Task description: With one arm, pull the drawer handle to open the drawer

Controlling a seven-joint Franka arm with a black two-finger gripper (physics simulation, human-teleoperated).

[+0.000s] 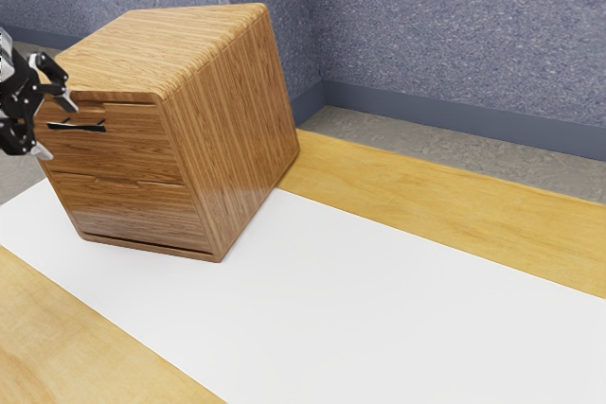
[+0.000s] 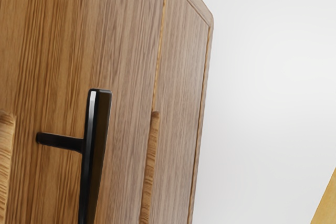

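Wooden table (image 1: 57, 357) under white mat (image 1: 360, 309), blue-grey walls (image 1: 454, 16) behind; tool (image 1: 55, 128) spread apart by drawer handle (image 1: 87, 126).

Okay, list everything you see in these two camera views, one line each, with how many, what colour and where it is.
Cabinet: one, brown wood grain, standing on the mat toward the exterior view's left.
Drawer handle: one, black bar, on the cabinet's upper drawer front; seen close in the wrist view.
Mat: one, white, lying across the table under the cabinet.
Table: one, light wood, showing on both sides of the mat.
Wall: blue-grey, speckled, behind the table.
Floor: grey strip between table and wall.
Gripper: one, black, open, at the exterior view's left edge, level with the drawer handle.
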